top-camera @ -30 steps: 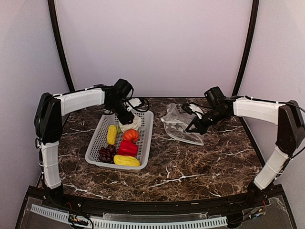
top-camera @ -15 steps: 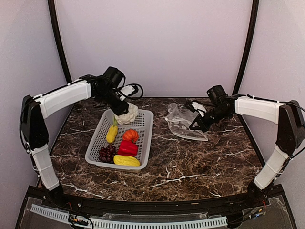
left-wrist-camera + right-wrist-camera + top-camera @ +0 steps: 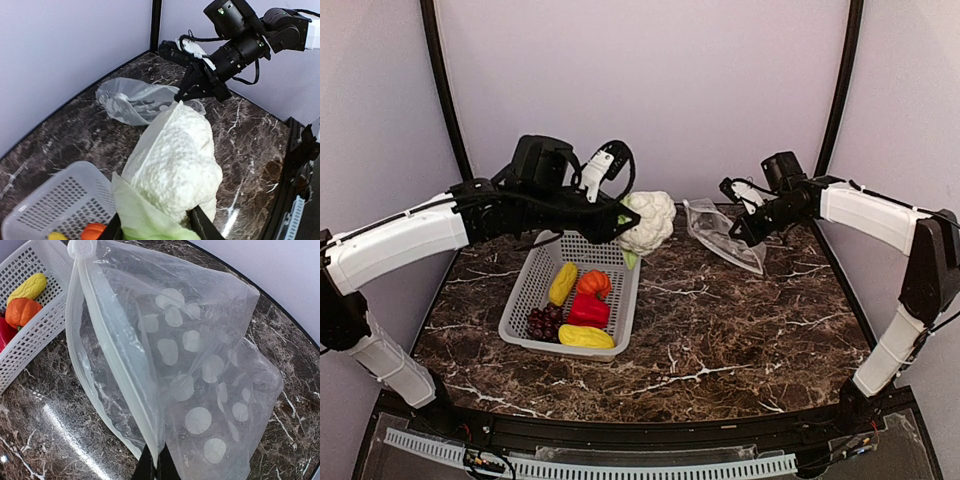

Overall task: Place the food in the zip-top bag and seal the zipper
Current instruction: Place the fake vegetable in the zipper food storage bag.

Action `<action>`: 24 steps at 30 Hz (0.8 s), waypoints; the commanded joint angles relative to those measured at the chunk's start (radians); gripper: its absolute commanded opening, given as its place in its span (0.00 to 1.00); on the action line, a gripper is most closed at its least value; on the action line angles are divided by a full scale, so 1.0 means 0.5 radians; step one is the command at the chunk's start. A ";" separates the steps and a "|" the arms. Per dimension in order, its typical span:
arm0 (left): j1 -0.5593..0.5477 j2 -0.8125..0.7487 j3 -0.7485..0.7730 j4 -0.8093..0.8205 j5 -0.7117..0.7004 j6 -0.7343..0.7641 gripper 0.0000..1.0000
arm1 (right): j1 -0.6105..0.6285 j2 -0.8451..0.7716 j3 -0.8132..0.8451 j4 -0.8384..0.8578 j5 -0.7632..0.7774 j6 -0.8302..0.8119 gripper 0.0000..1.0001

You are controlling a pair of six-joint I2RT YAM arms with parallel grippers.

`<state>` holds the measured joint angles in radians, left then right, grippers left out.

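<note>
Loading is in hand: the left fingers (image 3: 201, 226) pinch the white toy cauliflower (image 3: 648, 220) by its green base, aloft just right of the grey perforated basket (image 3: 535, 300), while the right fingers (image 3: 152, 467), pressed together on its mouth edge, hold up the clear white-dotted zip-top bag (image 3: 725, 238) at far right, so next the cauliflower probably needs steering into that mouth.

On my left wrist camera, the left gripper (image 3: 157, 226) shows only two dark finger stubs at the bottom edge, with the cauliflower (image 3: 175, 160) covering the rest. The basket (image 3: 45, 202) is cropped at the corner. On my right wrist camera, the right gripper (image 3: 156, 465) is a dark sliver beneath the zip-top bag (image 3: 190, 365).
</note>
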<state>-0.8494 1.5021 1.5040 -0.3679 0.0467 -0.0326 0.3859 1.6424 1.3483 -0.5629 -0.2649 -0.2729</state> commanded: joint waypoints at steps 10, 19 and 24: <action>-0.193 -0.013 -0.874 1.854 -0.069 -1.339 0.04 | -0.008 0.066 0.204 -0.178 -0.151 0.312 0.00; -0.280 0.394 -0.711 2.191 -0.071 -1.706 0.01 | -0.008 -0.002 0.165 -0.212 -0.459 0.366 0.00; -0.287 0.565 -0.586 2.207 -0.160 -1.780 0.01 | -0.008 -0.029 0.160 -0.241 -0.576 0.376 0.00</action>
<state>-0.9867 1.7573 1.1522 0.6479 0.0067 -0.8547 0.3851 1.6623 1.4273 -0.6647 -0.4725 -0.1028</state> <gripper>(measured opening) 0.320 0.006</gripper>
